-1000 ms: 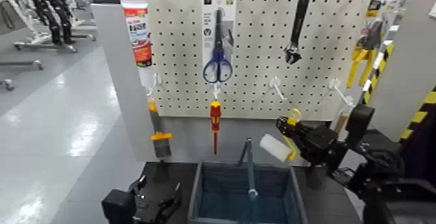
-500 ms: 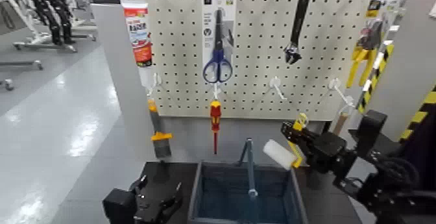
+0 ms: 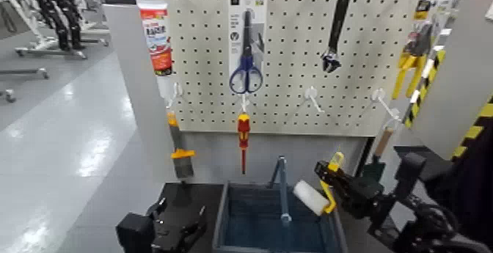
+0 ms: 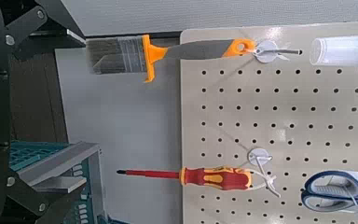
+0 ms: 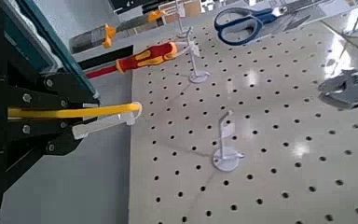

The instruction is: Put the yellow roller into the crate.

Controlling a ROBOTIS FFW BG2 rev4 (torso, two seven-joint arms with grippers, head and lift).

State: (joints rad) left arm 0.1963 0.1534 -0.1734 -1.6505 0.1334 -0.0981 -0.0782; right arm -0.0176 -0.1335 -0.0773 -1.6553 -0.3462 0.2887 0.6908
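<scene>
Right pincer (image 3: 331, 185) clamped on roller (image 3: 317, 194) over crate (image 3: 242, 219) right rim; crate front cut off. Left pincer (image 3: 180, 226) apart, idle.

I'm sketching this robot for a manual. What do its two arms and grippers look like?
Both are matte black. The right gripper is a blocky black housing on a thick jointed arm with rounded joint casings. The left gripper, low beside the dark blue-grey ribbed plastic crate, has angular black fingers on a boxy black wrist. In the wrist views the finger plates carry small silver screws. No markings can be made out.

Dark tabletop (image 3: 187, 194) bearing only the crate (image 3: 224, 223).
</scene>
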